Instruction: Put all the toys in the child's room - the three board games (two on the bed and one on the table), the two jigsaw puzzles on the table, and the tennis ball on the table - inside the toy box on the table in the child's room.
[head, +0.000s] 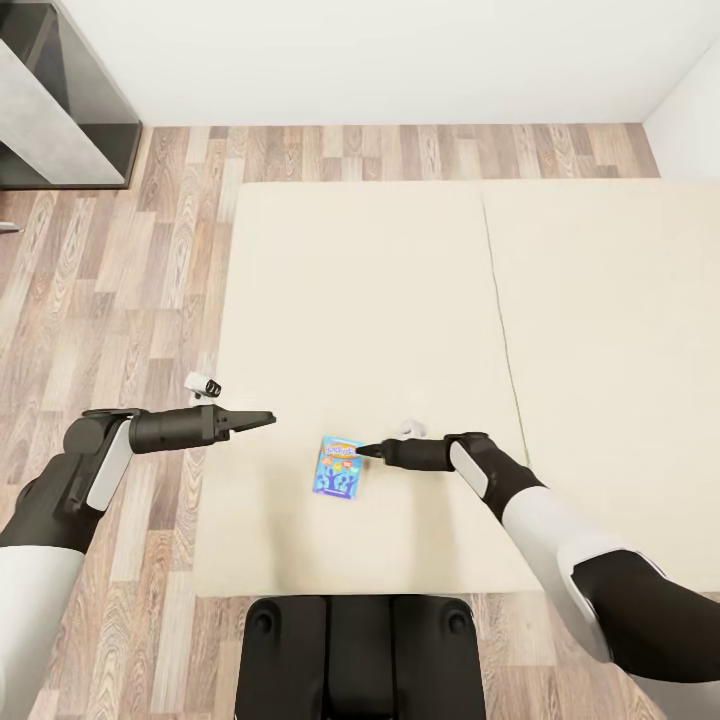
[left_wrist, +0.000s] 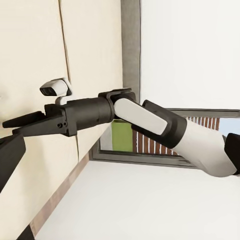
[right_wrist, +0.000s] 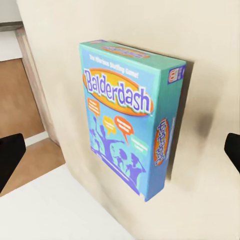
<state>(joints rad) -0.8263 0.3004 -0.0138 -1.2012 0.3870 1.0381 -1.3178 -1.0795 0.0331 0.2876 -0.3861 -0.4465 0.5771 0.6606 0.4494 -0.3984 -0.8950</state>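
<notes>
Head view: the blue "Balderdash" board game (head: 338, 466) lies flat on the cream bed (head: 400, 300), near the bed's front edge at about 6 o'clock of the mattress, left of the lengthwise seam (head: 500, 320). The right gripper (head: 366, 452) points at the box from its 3 o'clock side, tips at the box's right edge. In the right wrist view the box (right_wrist: 127, 117) sits between two dark fingertips (right_wrist: 9, 157) at opposite borders of the picture — the fingers are spread wide and hold nothing.

The box is thin, rectangular, printed cardboard with crisp corners and a glossy face; judged from its shape, it is light and fairly stiff but crushable under a hard pinch, and the smooth print may slip. The best hold is probably across the two long narrow sides, near mid-length, so that it does not swing. Since it lies flush on a mattress that looks soft and matt, the fingertips would likely have to press slightly into the surface to get under or around the edges.

The left gripper (head: 262, 418) hangs over the bed's left edge at 9 o'clock of the box, well apart from it, carrying nothing; its fingers are spread apart. Beyond the bed lie wood-plank floor (head: 130, 290) and a white wall (head: 400, 50).
</notes>
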